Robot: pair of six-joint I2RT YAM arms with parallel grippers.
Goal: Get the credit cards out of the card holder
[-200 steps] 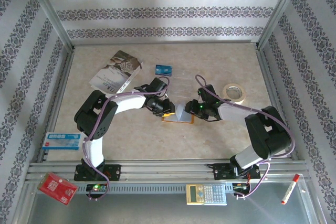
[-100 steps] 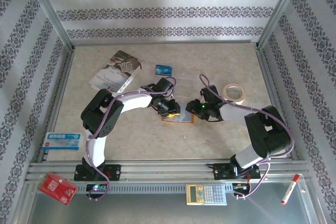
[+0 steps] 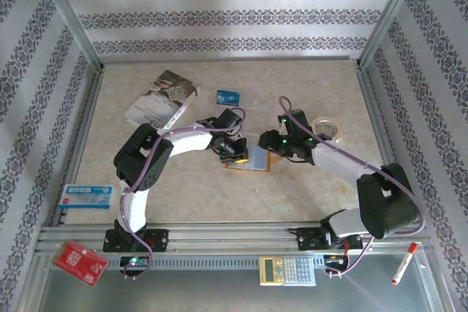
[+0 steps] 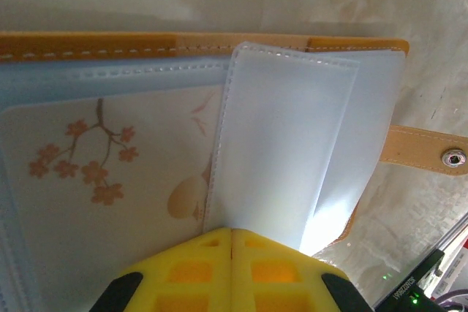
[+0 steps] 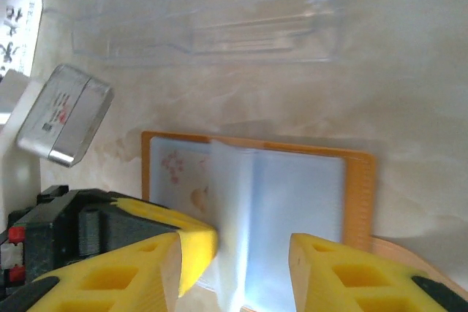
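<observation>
Yellow pads of my left gripper (image 4: pixel 232 233) are pressed together with no gap, and the near edge of a clear pocket leaf (image 4: pixel 281 144) runs into their seam, so I take it that I am pinching that leaf and holding it up off the page beneath. Just to the left of my fingertips in the left wrist view, under the next sleeve, lies a pale blossom-printed card (image 4: pixel 95 173). Its long side runs along the stitched orange edge of the card holder (image 4: pixel 88 43), across my line of reach, not toward me.

My right gripper (image 5: pixel 234 275) comes in from the opposite side with its jaws apart, above and to the right of the raised leaf and gripping nothing. I judge it the handier one to draw that card.

A blue card (image 3: pixel 229 97) already lies on the table, well beyond the card holder.
</observation>
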